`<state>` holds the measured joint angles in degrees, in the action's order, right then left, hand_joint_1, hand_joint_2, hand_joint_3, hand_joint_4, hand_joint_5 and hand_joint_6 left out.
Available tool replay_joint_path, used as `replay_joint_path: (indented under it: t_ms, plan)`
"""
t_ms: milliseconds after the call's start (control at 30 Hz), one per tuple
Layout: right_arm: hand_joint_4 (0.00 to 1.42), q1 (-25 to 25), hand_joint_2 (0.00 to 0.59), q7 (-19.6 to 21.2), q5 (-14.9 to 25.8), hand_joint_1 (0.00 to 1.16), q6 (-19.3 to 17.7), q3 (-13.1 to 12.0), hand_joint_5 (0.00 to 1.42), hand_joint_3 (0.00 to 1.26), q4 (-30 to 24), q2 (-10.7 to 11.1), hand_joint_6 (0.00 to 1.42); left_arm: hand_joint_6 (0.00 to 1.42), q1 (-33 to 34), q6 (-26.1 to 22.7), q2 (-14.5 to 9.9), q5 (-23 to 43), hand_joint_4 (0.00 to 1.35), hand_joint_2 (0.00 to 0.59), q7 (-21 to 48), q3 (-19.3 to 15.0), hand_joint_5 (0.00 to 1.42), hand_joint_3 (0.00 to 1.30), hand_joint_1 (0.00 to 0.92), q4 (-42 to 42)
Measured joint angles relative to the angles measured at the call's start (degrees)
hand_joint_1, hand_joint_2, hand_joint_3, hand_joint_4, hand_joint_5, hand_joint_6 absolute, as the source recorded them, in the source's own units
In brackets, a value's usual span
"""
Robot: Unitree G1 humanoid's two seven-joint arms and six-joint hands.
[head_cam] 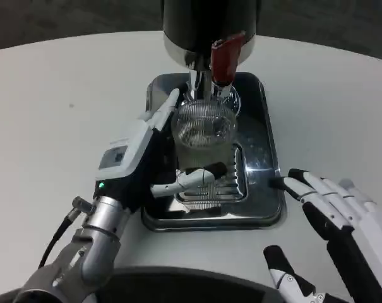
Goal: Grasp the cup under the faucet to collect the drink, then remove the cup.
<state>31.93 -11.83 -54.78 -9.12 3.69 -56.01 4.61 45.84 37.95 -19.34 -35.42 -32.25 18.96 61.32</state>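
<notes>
A clear ribbed glass cup (203,126) stands on the steel drip tray (266,158) directly below the faucet (203,82) of a black dispenser (206,25) with a red tap lever (223,60). My left hand (154,148) wraps the cup from its left side, one finger along the far left rim and the thumb reaching across the near side by the grate. Whether the fingers press the glass is hard to tell. My right hand (333,214) hovers over the table right of the tray, fingers spread, holding nothing.
The round white table (52,113) extends left and right of the tray. The dispenser body stands at the back, close above the cup. The tray's slotted grate (225,186) lies in front of the cup.
</notes>
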Motion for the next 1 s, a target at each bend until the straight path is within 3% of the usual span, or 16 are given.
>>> replay_joint_path:
  t_ms: [167, 300, 467, 633, 767, 867, 1000]
  plan:
    - [0.11, -0.2, 0.463, -0.1, -0.1, 0.4, 0.2, 0.7, 0.13, 0.19, 0.0, -0.2, 0.13, 0.05, -1.6, 0.8, -0.9, 1.7, 0.0, 0.0, 1.1, -1.4, 0.18, 0.0, 0.059, -3.8]
    - [0.11, -0.5, 0.46, -0.1, -0.2, 0.4, 0.6, 1.1, 0.13, 0.19, 0.1, -0.3, 0.13, 0.03, -7.6, 2.0, -2.3, 5.3, 0.0, 0.0, 2.8, -4.8, 0.15, 0.0, 0.003, -13.0]
    - [0.11, -1.0, 0.459, -0.2, -0.2, 0.4, 0.9, 1.3, 0.13, 0.19, 0.3, -0.5, 0.13, 0.01, -18.1, 0.7, -4.3, 11.5, 0.0, 0.0, 7.7, -11.0, 0.13, 0.0, 0.0, -27.8]
    - [0.11, -2.0, 0.458, -0.2, -0.2, 0.4, 1.0, 2.1, 0.13, 0.2, 1.1, -0.4, 0.14, 0.0, -24.1, -2.6, -5.0, 18.1, 0.0, 0.06, 13.1, -17.3, 0.02, 0.0, 0.0, -42.1]
    - [0.11, -2.9, 0.458, -0.2, -0.2, 0.4, 1.1, 2.7, 0.13, 0.2, 1.8, -0.3, 0.14, 0.0, -25.4, -3.7, -6.4, 23.4, 0.0, 0.087, 20.0, -20.0, 0.0, 0.0, 0.0, -49.5]
    - [0.11, -4.2, 0.458, -0.3, -0.3, 0.4, 1.3, 3.5, 0.13, 0.2, 2.4, -0.3, 0.14, 0.0, -24.8, -5.6, -8.7, 32.4, 0.0, 0.144, 29.6, -21.6, 0.0, 0.0, 0.0, -54.4]
    - [0.11, -6.0, 0.458, -0.5, -0.5, 0.4, 2.0, 4.3, 0.13, 0.2, 3.7, -0.3, 0.14, 0.0, -23.1, -8.3, -10.1, 42.5, 0.0, 0.15, 39.3, -23.3, 0.0, 0.0, 0.0, -56.5]
